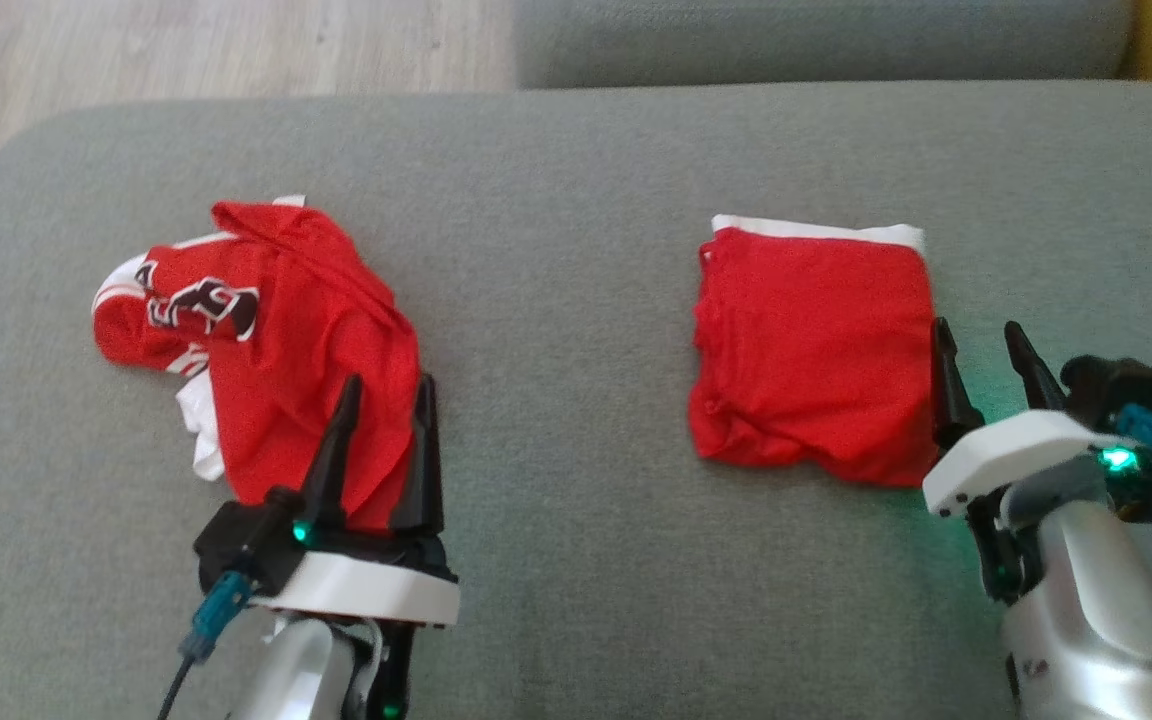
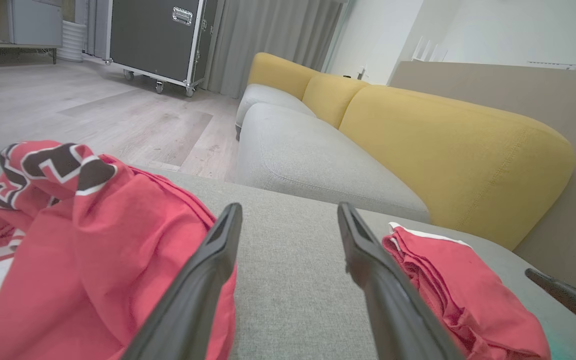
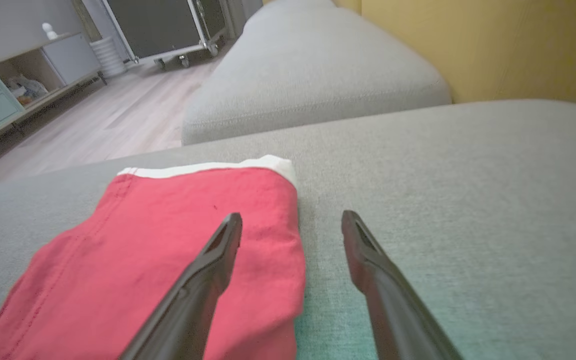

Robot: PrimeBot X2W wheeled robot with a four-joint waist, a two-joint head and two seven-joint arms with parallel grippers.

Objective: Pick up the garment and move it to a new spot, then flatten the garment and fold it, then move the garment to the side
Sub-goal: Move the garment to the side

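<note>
With the left hand [image 1: 388,385] spread over the near edge of the crumpled garment [image 1: 306,330] on the left of the sofa [image 1: 576,180], lower it and pinch one thick fold before lifting, while the right hand [image 1: 976,330], likewise spread and empty, moves just beside the folded garment [image 1: 811,350].

The crumpled garment [image 2: 93,260] runs off the left wrist view's left edge, its dark print [image 2: 63,167] unreadable.

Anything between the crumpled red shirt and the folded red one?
Nothing: in the head view the grey cushion is bare between the crumpled shirt and the folded shirt.
</note>
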